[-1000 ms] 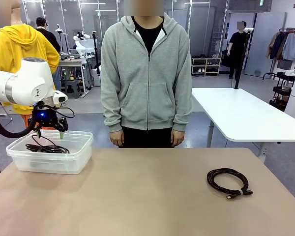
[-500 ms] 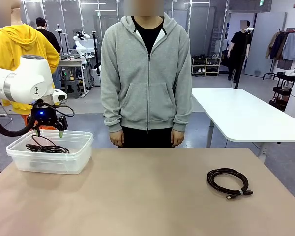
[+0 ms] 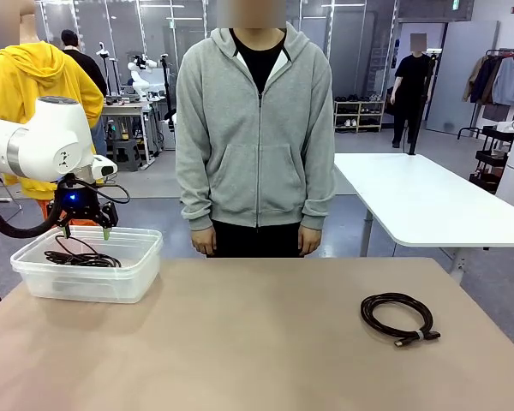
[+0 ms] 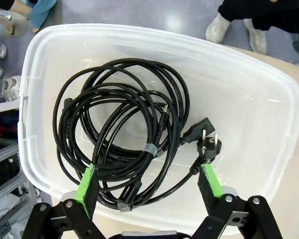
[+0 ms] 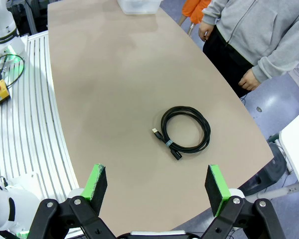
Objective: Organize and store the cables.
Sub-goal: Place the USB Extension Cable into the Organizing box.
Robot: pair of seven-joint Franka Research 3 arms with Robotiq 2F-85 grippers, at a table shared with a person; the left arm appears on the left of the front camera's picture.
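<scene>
A clear plastic bin (image 3: 86, 274) stands at the table's left end with coiled black cables (image 3: 81, 257) lying in it. My left gripper (image 3: 86, 231) hovers just above the bin, open and holding nothing. From the left wrist view, the coiled cables (image 4: 124, 129) lie loose in the bin (image 4: 259, 99) below my open left gripper (image 4: 148, 184), one plug end (image 4: 207, 144) near the right finger. Another coiled black cable (image 3: 398, 317) with a small band lies on the table at the right. The right gripper (image 5: 154, 189) hangs open off to the right of that cable (image 5: 185, 127).
A person in a grey hoodie (image 3: 255, 128) stands at the far edge of the table, hands down at the sides. The tan tabletop (image 3: 257, 342) is bare between bin and loose cable. A white table (image 3: 411, 201) stands behind on the right.
The left gripper has risen slightly above the bin. The cables have not moved.
</scene>
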